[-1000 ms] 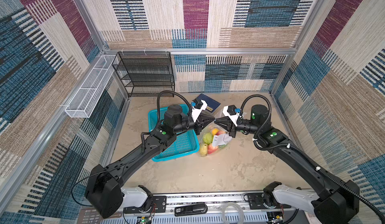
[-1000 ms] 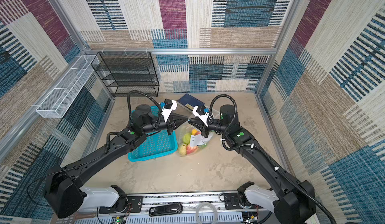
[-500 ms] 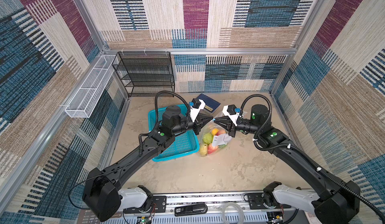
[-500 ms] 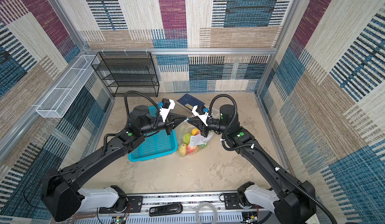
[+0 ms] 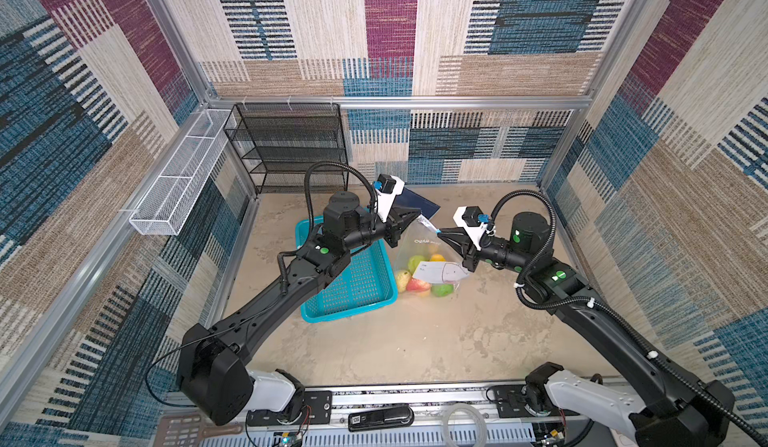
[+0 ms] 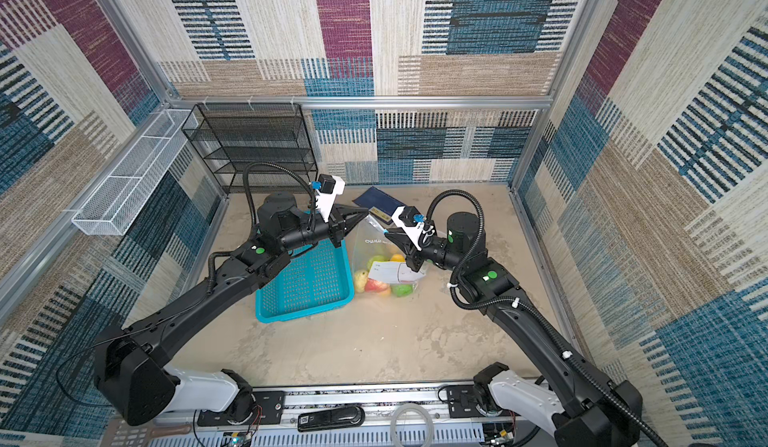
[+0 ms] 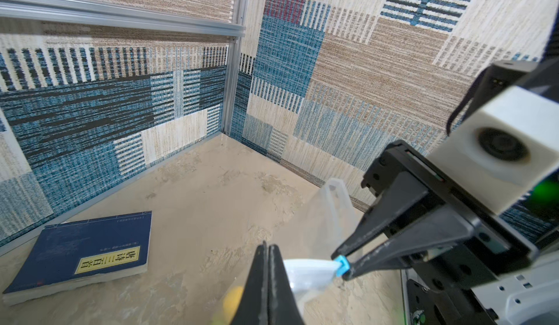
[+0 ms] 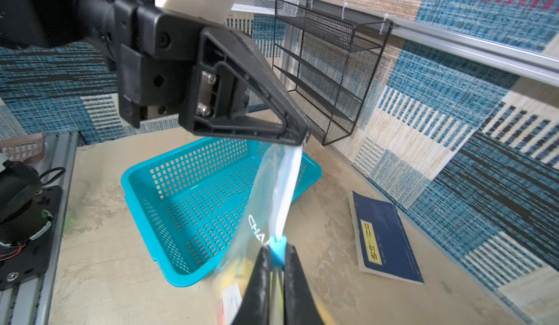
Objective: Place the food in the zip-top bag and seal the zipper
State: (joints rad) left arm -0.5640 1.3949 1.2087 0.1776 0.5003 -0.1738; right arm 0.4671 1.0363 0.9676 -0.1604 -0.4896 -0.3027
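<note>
Left pincer [image 5: 417, 213] clenched on corner of bag [image 5: 411, 239] mouth, at end of zipper [image 8: 286, 187]. Right pincer [image 5: 441, 231] clenched on small blue slider [image 8: 276, 245]. Whitish strip runs taut from left pincer to slider, held above worktop [image 5: 415, 341]. Bag hangs from it, bottom resting on worktop just beside teal basket [image 5: 357, 287]. Fruit [image 5: 417, 285] piled in bag's lower part, partly behind white label [image 5: 436, 272]. Blue book [image 7: 81, 248] lies flat near back wall, apart from bag.
</note>
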